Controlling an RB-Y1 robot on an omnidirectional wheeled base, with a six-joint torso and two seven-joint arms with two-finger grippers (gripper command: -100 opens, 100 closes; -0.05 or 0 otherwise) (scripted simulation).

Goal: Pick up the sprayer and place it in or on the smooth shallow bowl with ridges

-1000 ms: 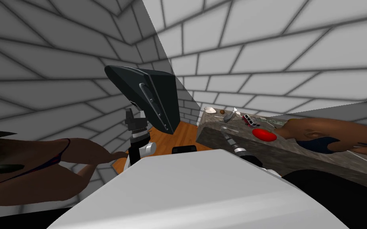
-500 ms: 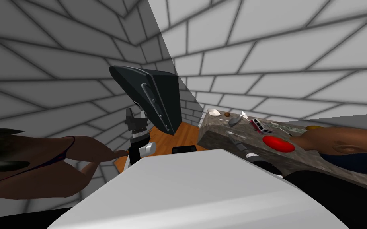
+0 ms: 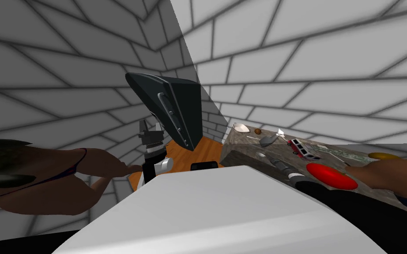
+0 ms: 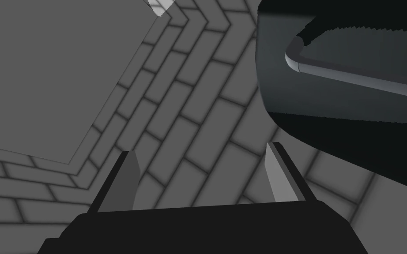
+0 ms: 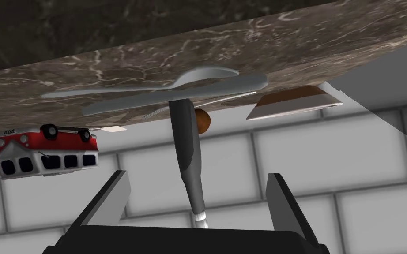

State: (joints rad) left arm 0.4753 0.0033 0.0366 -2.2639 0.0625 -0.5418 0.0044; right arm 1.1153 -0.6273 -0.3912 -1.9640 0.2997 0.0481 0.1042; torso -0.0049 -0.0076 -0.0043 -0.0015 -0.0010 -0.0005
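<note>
**Right pincer** (image 5: 198, 175): fingers stood wide apart and held nothing. It was aimed along the dark marbled surface (image 5: 330, 44) toward the sprayer.

**Sprayer** (image 5: 185, 136): grey, with a tapered body and a white tip, beside a separate spoon and knife. It rested on the surface, framed between the open fingers but touched by neither.

**Shallow bowl** (image 5: 293, 102): white inside, with brown on the outside. It sat on the same surface beyond the sprayer, by the far corner, with a small brown ball (image 5: 202, 121) between the two.

**Red toy bus** (image 5: 48, 150): sat near the sprayer, on the side away from the bowl.

**Left pincer** (image 4: 200, 150): fingers stood wide apart and empty. It was raised beside a large black wedge-shaped object (image 4: 344, 88), well apart from the surface.

**Step in hand, as judged:** approach to the grasp, with nothing lifted yet.

**Handling note:**
- The body wanted centring between the fingers before the advance.
- The fingers were best closed on the body, not on the spoon or knife.
- The bus and the ball needed a clear berth.
- A straight lift ought to come before any carry to the bowl.
</note>
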